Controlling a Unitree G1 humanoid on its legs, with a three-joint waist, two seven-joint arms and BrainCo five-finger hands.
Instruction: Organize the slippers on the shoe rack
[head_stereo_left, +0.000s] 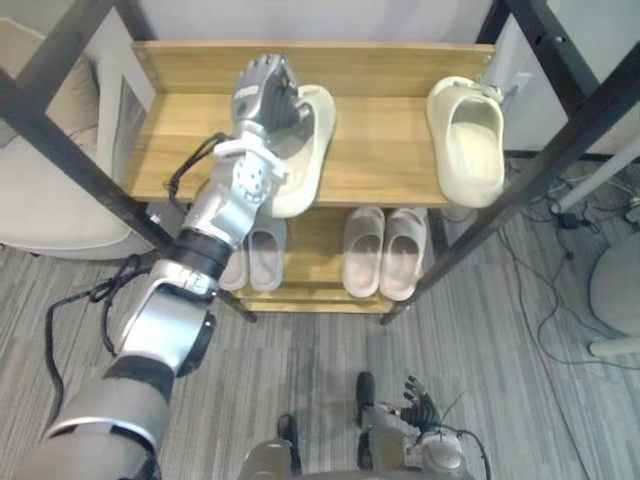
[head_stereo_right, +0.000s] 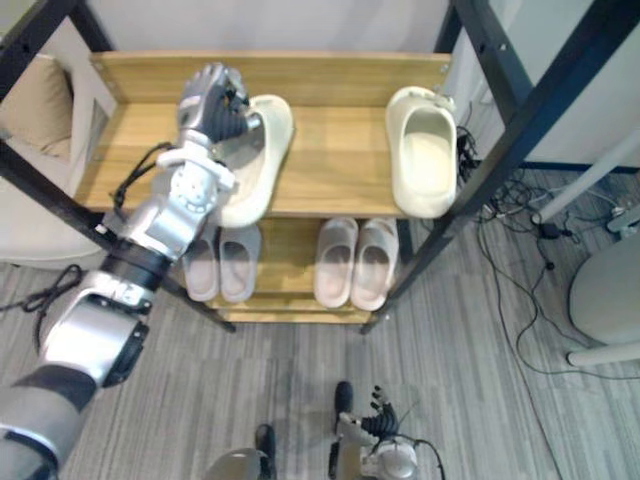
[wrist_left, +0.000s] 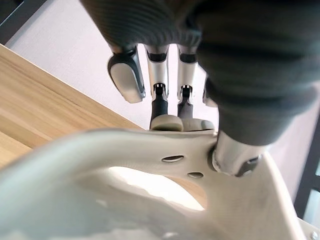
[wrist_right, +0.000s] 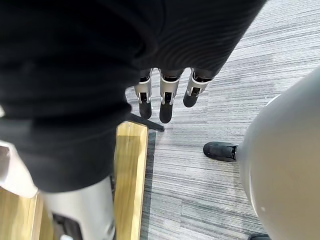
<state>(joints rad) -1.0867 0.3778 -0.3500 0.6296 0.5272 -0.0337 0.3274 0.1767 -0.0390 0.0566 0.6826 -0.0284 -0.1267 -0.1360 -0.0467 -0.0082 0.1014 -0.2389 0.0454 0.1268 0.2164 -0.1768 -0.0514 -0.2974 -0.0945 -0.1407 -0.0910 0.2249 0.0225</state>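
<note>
Fingers (wrist_left: 127, 75) of my left hand (head_stereo_left: 268, 95) are curled over the upper band of the left cream slipper (head_stereo_left: 302, 178). Thumb (wrist_left: 235, 156) is pressed to the band's inner face by the vent holes, so this is a pinch, clamped on the band. Pos.: top shelf (head_stereo_left: 385, 150) of the shoe rack, left of centre, toe toward the back edge, heel at or just over the front edge. Cannot tell whether the sole is lifted or resting on the wood.

Its mate, the right cream slipper (head_stereo_left: 468, 140), sits near the shelf's right end, well apart. It is tipped so its opening shows, heel at the front edge. Lower shelf: a grey pair (head_stereo_left: 262, 255) toward the left, partly behind my arm, w/ a pinkish pair (head_stereo_left: 385, 250) just beside it, each pair side by side.

Right hand (head_stereo_left: 418, 408) hangs low over the carpet, fingers straight, holding nothing.

Assessment re. handling:
- **Material:** looks like one-piece moulded foam, so prob. light, soft, slightly grippy, not fragile.
- **Weak point:** the band is the thin part & will likely flex under a pinch. The heel may sag or swing if carried by the band alone.
- **Best hold, in my judgement:** the band close to where it meets the sole, or across both sidewalls.
- **Risk:** low mass, so it may skid on the smooth wood if nudged.
</note>
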